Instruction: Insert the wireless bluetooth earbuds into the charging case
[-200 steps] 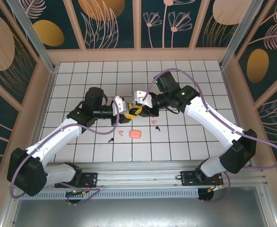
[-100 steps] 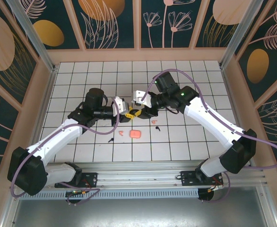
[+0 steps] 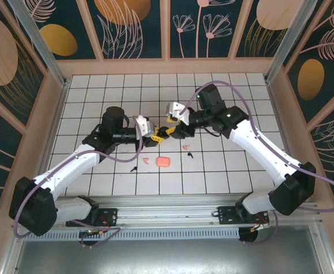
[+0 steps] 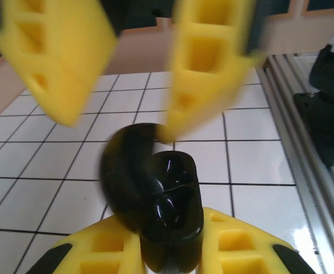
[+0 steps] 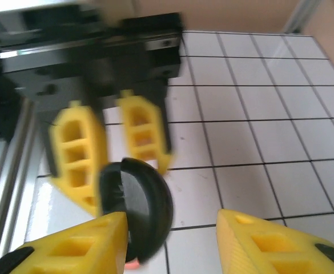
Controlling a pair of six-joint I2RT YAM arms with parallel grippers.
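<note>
Four earbuds (image 3: 189, 153) lie loose on table (image 3: 98, 91); left gripper (image 3: 155, 136) clenched on open black case (image 4: 167, 211), right gripper (image 3: 169, 132) released beside lid. Hold case level, lid up; approach buds slow w/ right.

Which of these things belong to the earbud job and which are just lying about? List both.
Job: black charging case, lid open, in the left gripper; pink case; pink earbuds; black earbuds.
Lying about: tiled table, patterned walls, purple cables.
</note>
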